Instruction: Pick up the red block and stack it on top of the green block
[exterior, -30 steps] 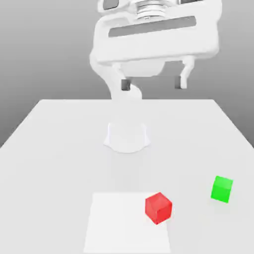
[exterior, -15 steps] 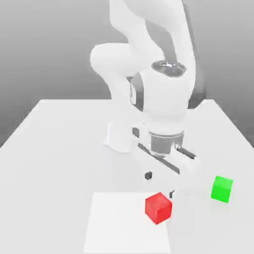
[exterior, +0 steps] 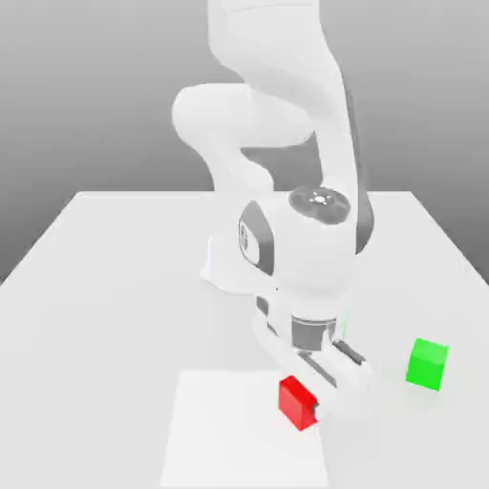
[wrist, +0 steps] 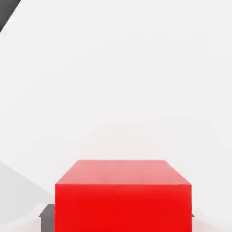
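The red block [exterior: 294, 401] sits on a pale square patch near the front of the table. My gripper [exterior: 308, 411] has come down over it, and its jaws are shut on the block's sides. In the hand view the red block [wrist: 122, 195] is close up, with a dark pad [wrist: 46, 218] pressed to one flank. The green block [exterior: 427, 364] stands alone on the table toward the exterior view's right, about a hand's width from the gripper.
The white table [exterior: 115, 287] carries the arm's round base [exterior: 229, 267] at its middle back. The pale square patch [exterior: 229, 435] lies at the front. The arm's bulky wrist [exterior: 301, 258] hangs over the space behind the red block.
The arm swung down from high above the table to the red block. Its jaws, wide open before, have closed on the block. Neither block has shifted.
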{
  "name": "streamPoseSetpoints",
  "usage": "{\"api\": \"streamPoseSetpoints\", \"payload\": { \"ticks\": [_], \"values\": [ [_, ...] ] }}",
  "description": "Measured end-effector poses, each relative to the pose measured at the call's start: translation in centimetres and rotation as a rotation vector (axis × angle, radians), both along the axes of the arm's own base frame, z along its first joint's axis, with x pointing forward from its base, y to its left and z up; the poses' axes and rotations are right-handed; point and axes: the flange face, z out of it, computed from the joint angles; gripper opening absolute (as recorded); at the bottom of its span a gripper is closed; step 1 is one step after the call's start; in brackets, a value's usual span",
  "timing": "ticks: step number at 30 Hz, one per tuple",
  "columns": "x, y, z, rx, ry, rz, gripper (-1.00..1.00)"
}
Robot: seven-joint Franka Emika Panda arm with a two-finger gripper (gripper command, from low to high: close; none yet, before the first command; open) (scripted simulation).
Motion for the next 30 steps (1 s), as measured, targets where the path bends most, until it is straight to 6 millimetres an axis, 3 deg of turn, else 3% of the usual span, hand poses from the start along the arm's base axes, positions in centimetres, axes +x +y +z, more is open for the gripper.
{"api": "streamPoseSetpoints", "payload": {
  "ticks": [3, 13, 22, 30],
  "values": [
    [-0.2, 0.0, 2.9, -0.002, 0.001, 0.003, -1.00],
    [-3.4, 10.9, 6.0, 0.013, -0.006, 0.217, -1.00],
    [-9.1, 19.6, 7.4, 0.002, -0.001, 0.411, -1.00],
    [-8.8, 20.1, 4.6, -0.003, -0.008, 0.408, -1.00]
  ]
}}
